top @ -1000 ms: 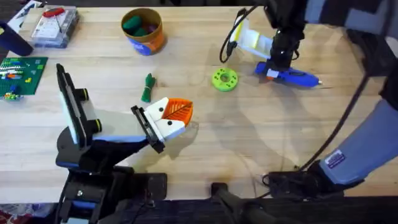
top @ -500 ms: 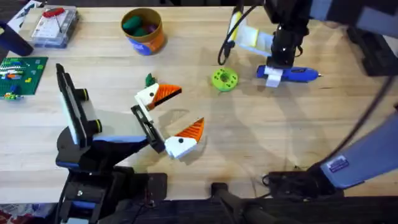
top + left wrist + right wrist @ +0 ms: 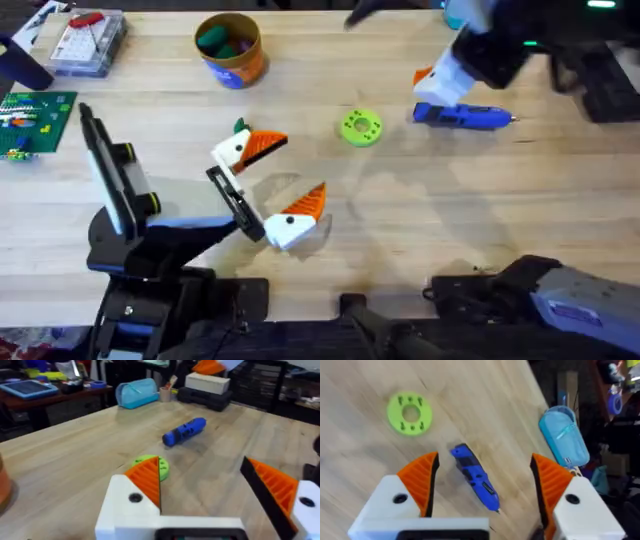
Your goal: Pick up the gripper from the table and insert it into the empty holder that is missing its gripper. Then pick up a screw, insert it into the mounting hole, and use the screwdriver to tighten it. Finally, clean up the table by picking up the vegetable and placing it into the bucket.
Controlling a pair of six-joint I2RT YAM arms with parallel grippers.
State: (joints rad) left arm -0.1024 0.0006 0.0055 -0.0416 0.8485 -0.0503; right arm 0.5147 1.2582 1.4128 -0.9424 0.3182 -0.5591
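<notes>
Released and left lying on the wooden table point(image 3: 400, 230): the thick bright-blue cylindrical screwdriver point(image 3: 462, 117), at about 2 o'clock, metal tip toward 3 o'clock. Lifted clear above it, the right gripper point(image 3: 482, 485), jaws spread wide, empty; a second ago closed around the tool. Opened wide too, the left gripper point(image 3: 268, 183), holding nothing. Tightening likely finished; small green vegetable point(image 3: 240, 127) next for the orange-yellow bucket point(image 3: 231, 49) at 11 o'clock.

Pale wooden table point(image 3: 420, 230) — cluttered shelves point(image 3: 260, 380) behind
</notes>
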